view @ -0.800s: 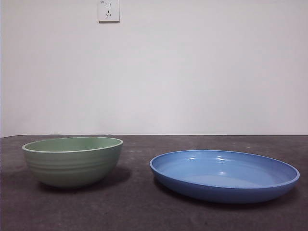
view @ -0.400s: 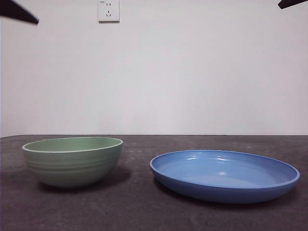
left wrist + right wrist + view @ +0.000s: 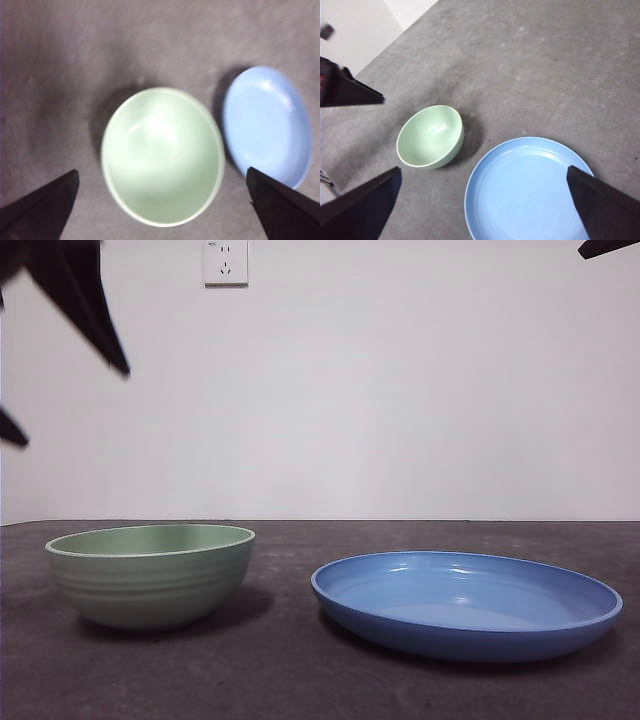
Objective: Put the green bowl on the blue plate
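From my station I see the green bowl [image 3: 151,574] standing upright on the dark grey table [image 3: 300,680], mouth facing straight up and base flat on the surface; being round, it shows no long axis, only faint horizontal ridges ringing its outer wall. The blue plate [image 3: 467,602] lies flat beside it, likewise rim-up and round, and in the front view a strip of bare table separates the two, so they are near but not touching. Nothing sits in the bowl or on the plate. My left gripper [image 3: 160,210] hangs above the bowl with its jaws spread wide: in the left wrist view the two black tips rise at opposite sides with the whole bowl [image 3: 162,156] framed between them, and the plate [image 3: 268,126] sits off to one side of it. That view is somewhat blurred. In the front view this gripper appears as large dark shapes at the upper left, well above the bowl and clear of it. My right gripper [image 3: 482,210] is held high over the table with its jaws also parted wide and nothing between them; its wrist view looks down on the plate [image 3: 530,192] and the bowl [image 3: 431,136], and it catches the dark left arm near the wall. A white wall socket [image 3: 226,261] is mounted on the pale wall behind.
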Robot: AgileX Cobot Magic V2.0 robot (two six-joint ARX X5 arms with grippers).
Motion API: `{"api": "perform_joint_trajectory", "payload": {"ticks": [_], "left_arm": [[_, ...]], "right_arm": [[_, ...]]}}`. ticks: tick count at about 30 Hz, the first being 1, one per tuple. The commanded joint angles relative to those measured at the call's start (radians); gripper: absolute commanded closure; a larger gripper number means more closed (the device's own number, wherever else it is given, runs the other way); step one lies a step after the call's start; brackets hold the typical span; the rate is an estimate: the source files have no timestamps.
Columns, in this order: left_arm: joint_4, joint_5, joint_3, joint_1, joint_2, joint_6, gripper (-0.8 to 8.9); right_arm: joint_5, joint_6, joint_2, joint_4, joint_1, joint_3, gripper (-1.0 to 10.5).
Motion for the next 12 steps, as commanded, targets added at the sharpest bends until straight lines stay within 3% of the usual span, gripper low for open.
{"api": "perform_joint_trajectory", "payload": {"ticks": [1, 8, 12], "left_arm": [[0.0, -0.004, 0.017, 0.0, 0.085, 0.04, 2.29], [0.035, -0.005, 0.017, -0.001, 0.269, 0.071, 3.22], [0.049, -0.005, 0.017, -0.001, 0.336, 0.079, 3.23]], "right_arm": [[-0.002, -0.006, 0.008, 0.005, 0.006, 0.015, 3.2], [-0.002, -0.005, 0.008, 0.005, 0.006, 0.015, 3.2], [-0.005, -0.005, 0.008, 0.004, 0.006, 0.015, 3.2]]}}
